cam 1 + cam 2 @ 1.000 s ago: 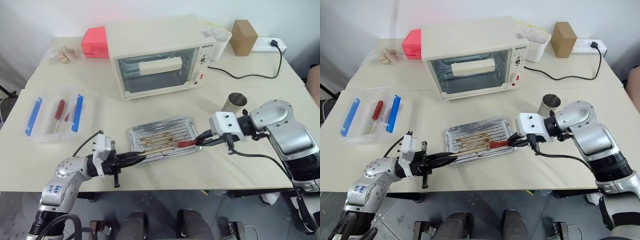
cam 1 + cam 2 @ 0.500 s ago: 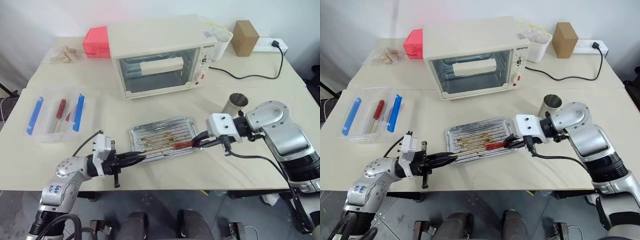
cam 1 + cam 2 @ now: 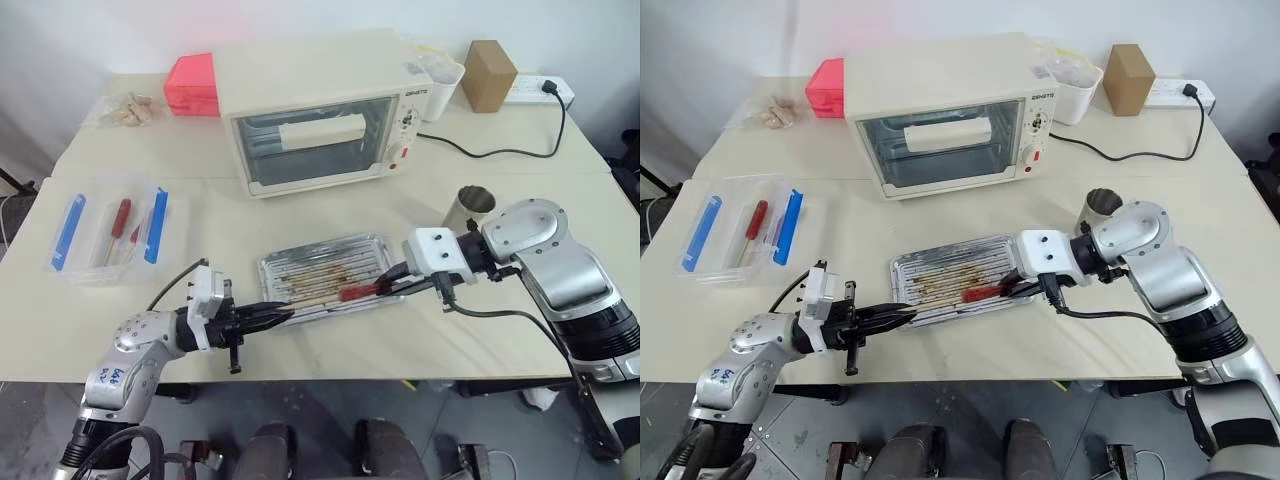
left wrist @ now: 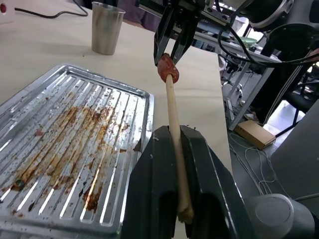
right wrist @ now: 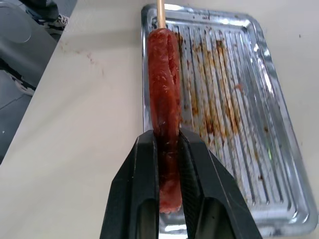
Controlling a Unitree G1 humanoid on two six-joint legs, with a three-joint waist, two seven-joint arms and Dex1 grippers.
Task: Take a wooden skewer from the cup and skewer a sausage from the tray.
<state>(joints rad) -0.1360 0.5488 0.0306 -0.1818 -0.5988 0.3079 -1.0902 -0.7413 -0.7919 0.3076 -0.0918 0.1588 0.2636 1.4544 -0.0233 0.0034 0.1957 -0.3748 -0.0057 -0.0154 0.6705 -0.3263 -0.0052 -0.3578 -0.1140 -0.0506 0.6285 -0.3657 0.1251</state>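
Red sausage (image 5: 164, 144) sits pinched between the two black fingers of our right gripper (image 3: 385, 287), low in the frame's centre and above the front edge of the metal tray (image 3: 372, 249). Our left gripper (image 3: 268, 314), at lower left, is clamped on the wooden skewer (image 4: 175, 129), whose far tip enters the sausage's end. Steel cup (image 3: 468, 206) stands to the right of the tray, behind our right wrist.

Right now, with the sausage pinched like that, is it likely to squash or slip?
The sausage looks soft, so the right gripper could dent it. Its glossy skin probably makes it slippery. The wooden skewer, held by the left gripper, looks stiff enough to push in.
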